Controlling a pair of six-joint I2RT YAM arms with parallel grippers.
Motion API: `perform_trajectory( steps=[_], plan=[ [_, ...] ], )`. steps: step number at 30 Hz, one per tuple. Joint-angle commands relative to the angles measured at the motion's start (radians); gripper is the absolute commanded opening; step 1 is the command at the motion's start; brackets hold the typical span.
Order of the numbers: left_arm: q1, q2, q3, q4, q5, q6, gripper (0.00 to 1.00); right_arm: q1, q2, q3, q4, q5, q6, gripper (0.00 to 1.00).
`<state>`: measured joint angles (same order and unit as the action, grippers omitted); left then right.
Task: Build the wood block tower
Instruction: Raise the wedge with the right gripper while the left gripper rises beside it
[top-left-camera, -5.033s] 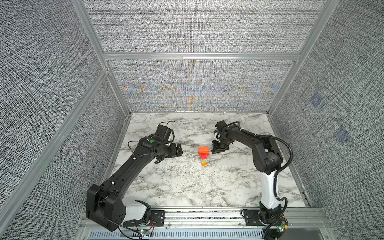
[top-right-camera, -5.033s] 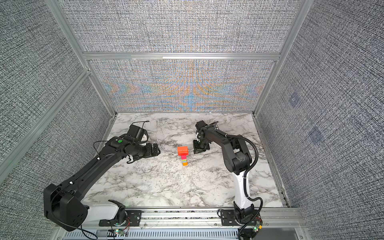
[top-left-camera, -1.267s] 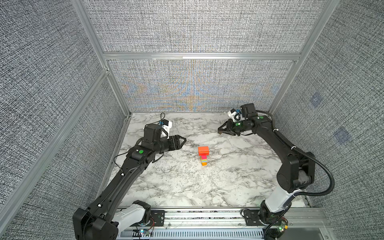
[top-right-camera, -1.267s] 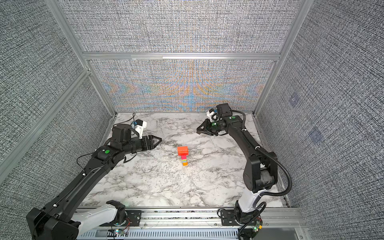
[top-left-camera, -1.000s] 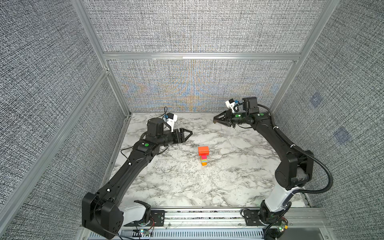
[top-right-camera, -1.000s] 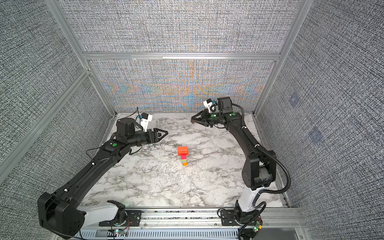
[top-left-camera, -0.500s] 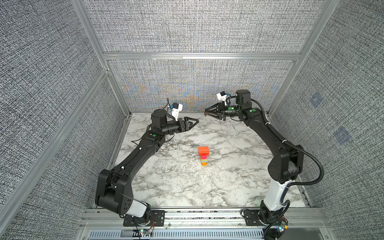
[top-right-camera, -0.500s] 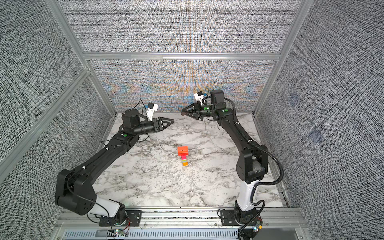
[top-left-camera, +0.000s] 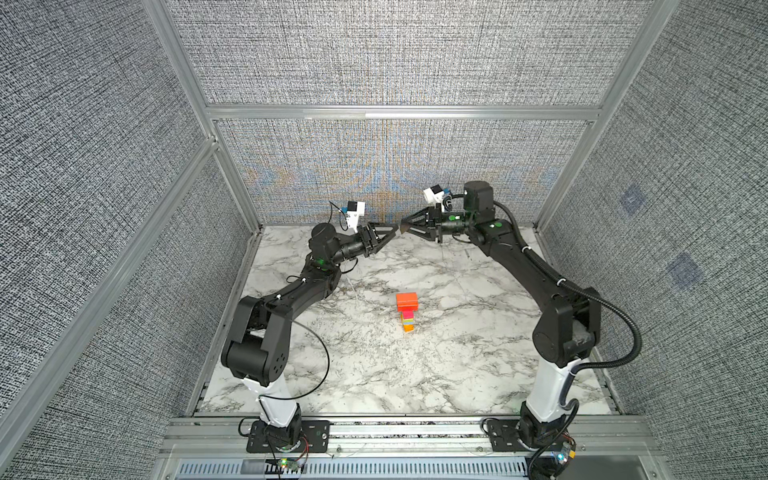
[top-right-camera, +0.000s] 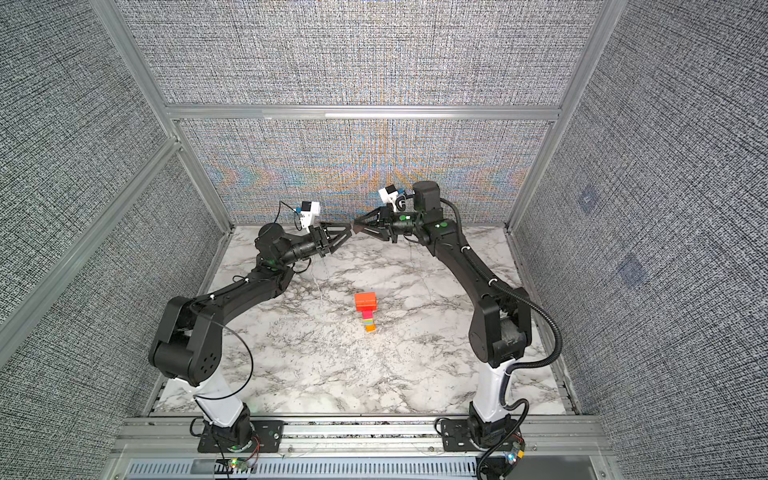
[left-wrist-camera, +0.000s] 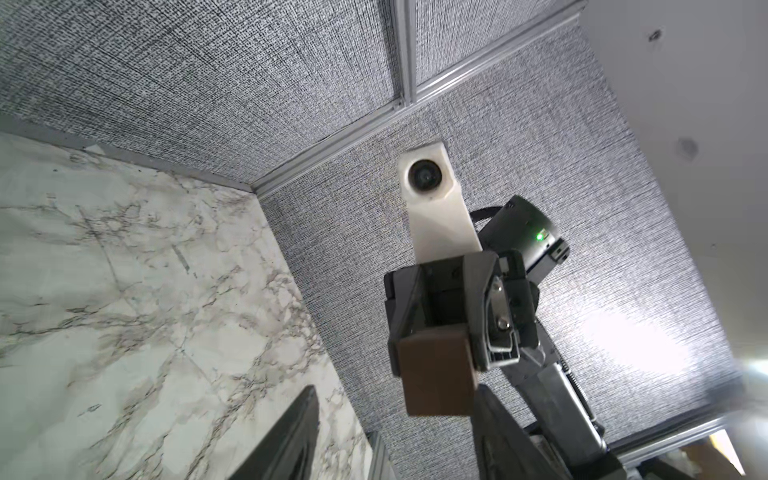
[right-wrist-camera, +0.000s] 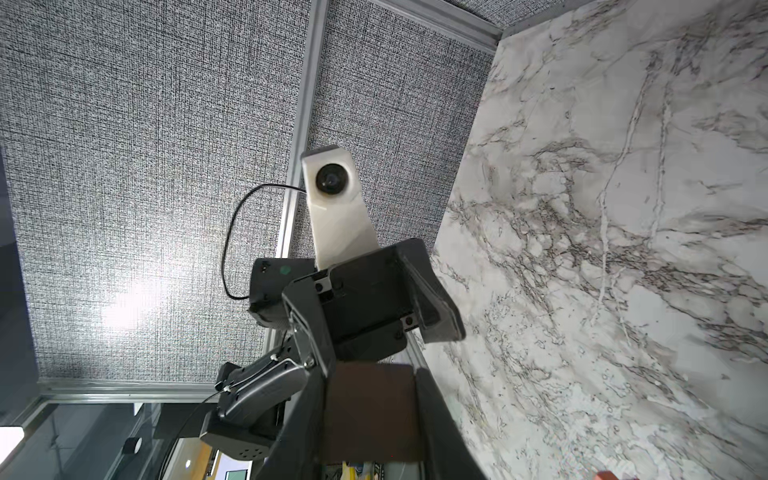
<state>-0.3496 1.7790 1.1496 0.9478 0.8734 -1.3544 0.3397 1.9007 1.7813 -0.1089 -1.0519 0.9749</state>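
The wood block tower (top-left-camera: 407, 312) (top-right-camera: 366, 311) stands mid-table in both top views, a slim column of coloured blocks topped by a wider red-orange slab (top-left-camera: 407, 301). Both arms are raised high behind it, and their tips meet in the air near the back wall. My right gripper (top-left-camera: 402, 227) (right-wrist-camera: 370, 376) is shut on a small dark brown block (right-wrist-camera: 370, 411) (left-wrist-camera: 436, 374). My left gripper (top-left-camera: 395, 231) (left-wrist-camera: 395, 390) faces it and is open. The brown block sits at its tips, close to one finger (left-wrist-camera: 511, 436) and well apart from the other (left-wrist-camera: 286, 436).
The marble table (top-left-camera: 374, 374) is boxed in by grey fabric walls with aluminium rails. The back wall (top-left-camera: 390, 166) is close behind the raised grippers. Both arm bases stand at the front edge.
Both grippers have risen and swung inward until their tips meet. The left jaws have narrowed but stay apart. The right keeps its hold on the brown block. The tower has not moved.
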Motion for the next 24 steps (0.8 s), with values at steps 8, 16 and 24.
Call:
perform_trajectory(
  steps=[8, 16, 24],
  plan=[
    [-0.002, -0.021, 0.027, 0.1, -0.008, -0.12, 0.58, -0.002, 0.033, 0.039, 0.043, -0.013, 0.017, 0.12],
    [-0.002, -0.041, 0.013, -0.027, -0.006, -0.057, 0.69, -0.001, 0.059, 0.073, 0.059, -0.011, 0.037, 0.12],
    [-0.001, -0.027, 0.025, -0.076, -0.018, -0.065, 0.68, 0.004, 0.07, 0.078, 0.07, -0.008, 0.047, 0.12]
  ],
)
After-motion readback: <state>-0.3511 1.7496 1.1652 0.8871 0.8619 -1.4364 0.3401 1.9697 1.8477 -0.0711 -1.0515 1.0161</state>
